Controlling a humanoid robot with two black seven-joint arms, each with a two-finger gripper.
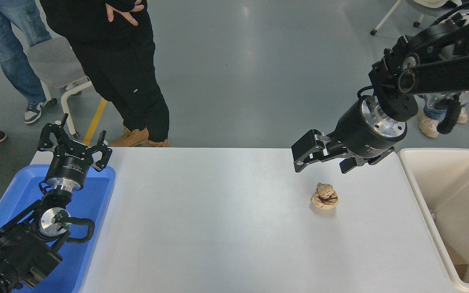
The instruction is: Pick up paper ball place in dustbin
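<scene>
A tan crumpled paper ball (324, 196) lies on the white table (218, 224), right of centre. My right gripper (321, 166) hangs open in the air just behind and above the ball, fingers spread and pointing down-left, holding nothing. The cream-white dustbin (417, 187) stands at the table's right end, a short way right of the ball. My left arm is parked at the lower left, and its gripper (73, 140) stands open over the blue tray.
A shallow blue tray (96, 195) sits at the table's left end under the left arm. A person in black stands at the far left side of the table, beside a grey chair (53, 65). A brown scrap (458, 260) lies inside the dustbin.
</scene>
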